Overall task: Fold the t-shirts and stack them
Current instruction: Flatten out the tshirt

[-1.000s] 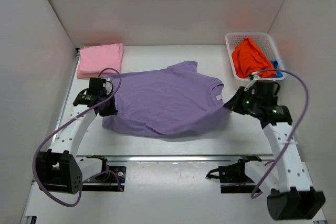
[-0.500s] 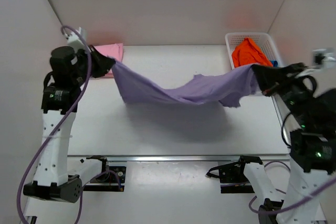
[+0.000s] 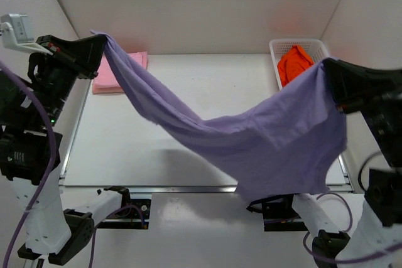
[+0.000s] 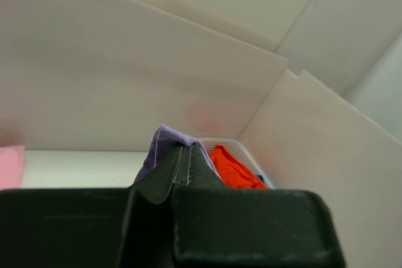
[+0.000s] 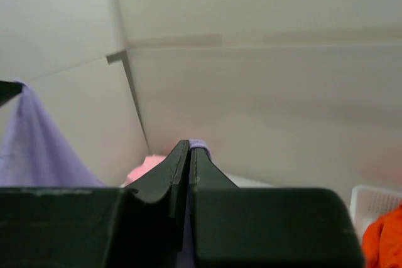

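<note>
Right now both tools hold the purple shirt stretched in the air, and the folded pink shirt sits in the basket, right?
No. The pink shirt lies folded on the table at its far left, not in the basket, as the top external view shows. The left tool and right tool do hold the purple shirt in the air.

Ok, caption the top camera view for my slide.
Left claw and right claw hold the purple t-shirt stretched above the table.

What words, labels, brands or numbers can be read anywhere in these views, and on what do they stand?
None. No readable text shows in any view: the purple t-shirt, pink t-shirt, orange t-shirt and white basket all look plain.
</note>
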Motion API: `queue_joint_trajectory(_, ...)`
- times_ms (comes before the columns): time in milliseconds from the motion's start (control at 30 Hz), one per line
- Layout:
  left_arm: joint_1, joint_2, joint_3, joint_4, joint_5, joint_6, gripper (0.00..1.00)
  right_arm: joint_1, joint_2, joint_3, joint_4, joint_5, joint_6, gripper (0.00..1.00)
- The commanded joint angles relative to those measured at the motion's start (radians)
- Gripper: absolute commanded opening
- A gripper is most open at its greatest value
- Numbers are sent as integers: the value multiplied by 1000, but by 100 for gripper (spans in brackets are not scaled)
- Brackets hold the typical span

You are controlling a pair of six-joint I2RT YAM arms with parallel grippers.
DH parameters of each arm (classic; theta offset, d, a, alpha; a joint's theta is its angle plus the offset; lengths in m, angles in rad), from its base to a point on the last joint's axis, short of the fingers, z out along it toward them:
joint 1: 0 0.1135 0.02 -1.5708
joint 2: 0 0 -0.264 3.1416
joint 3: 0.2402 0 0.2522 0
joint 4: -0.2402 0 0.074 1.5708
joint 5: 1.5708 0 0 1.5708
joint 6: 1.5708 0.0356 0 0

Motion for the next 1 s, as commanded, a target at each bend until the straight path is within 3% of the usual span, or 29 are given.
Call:
queue_joint_trajectory(0,47,84,-73,-34,-44,22,0,-19,133,-89,16,-46,-6,0)
queue_joint_trajectory(200,109,142,-327,23,15,52,0,-97,219,-335,157,-188,34,0)
queue_joint_trajectory(300,146,211,-365,31,26,78,0,-114,271,-394,207,-225,51,0)
queue_joint_trajectory(467,176,392,-183,-33,37,75,0,-9,403,-228,152,-152,-13,0)
queue_joint_trajectory(633,265,490,216,-115,90,41,0,-58,518,117,49,-207,-4,0)
queue_joint_trajectory(700,301,507,281,-110,121,15,0,-73,535,168,47,-210,-4,0)
queue_joint_trajectory(833,315,458,179,-72,158,5,0,-130,532,76,114,-276,37,0)
queue_joint_trajectory(900,301,423,75,-54,158,21,0,-148,517,0,141,-325,51,0)
queue_joint_trajectory(967,298,331,-127,-3,143,27,0,-139,506,-107,139,-333,33,0)
